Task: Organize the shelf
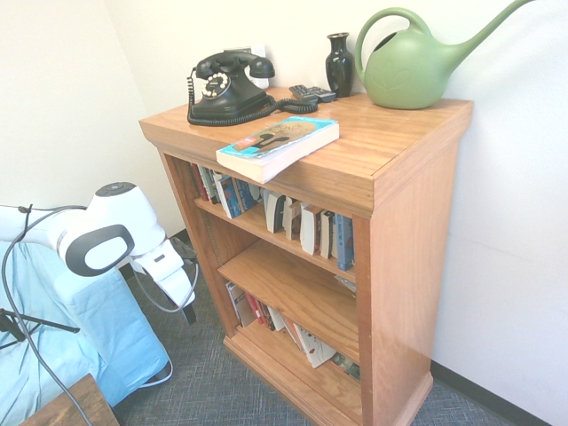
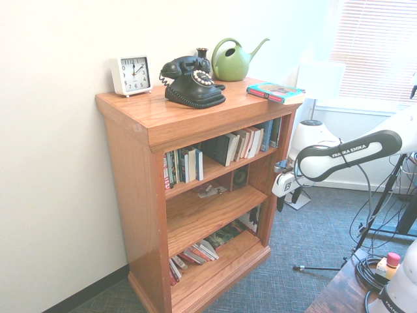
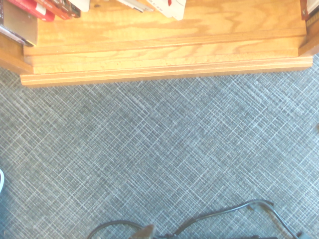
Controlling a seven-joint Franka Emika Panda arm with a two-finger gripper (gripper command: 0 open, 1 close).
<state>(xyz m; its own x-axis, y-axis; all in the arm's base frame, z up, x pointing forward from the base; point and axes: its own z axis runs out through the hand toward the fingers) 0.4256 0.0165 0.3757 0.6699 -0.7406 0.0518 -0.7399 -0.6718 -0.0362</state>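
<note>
A: The gripper [image 1: 188, 311] is seen hanging low in front of the shelf [image 1: 390, 151], pointed at the carpet, jaws apart and nothing held between them.

B: Agreed, nothing is gripped. The carpet [image 3: 159, 159], a cable, the shelf's base moulding and some bottom-tier books are caught in the wrist view.

A: The shelf itself stands against the wall, solid oak-grained wood with three tiers. It would be judged heavy and rigid; it is not likely to be lifted, only its contents.

B: The paperback book [image 1: 277, 146] lying flat on top is overhung past the front edge. It is probably light, a little floppy, with a glossy cover that could slip.

A: A hold would best be taken at that overhanging edge, across its thickness.

B: The leaning books [image 2: 244, 142] on the upper tier are packed loosely; spines could be pinched. The books [image 2: 195, 253] slumped on the bottom tier look harder to get at.

A: The telephone [image 1: 229, 89] and vase [image 1: 339, 64] would be treated as fragile.
</note>
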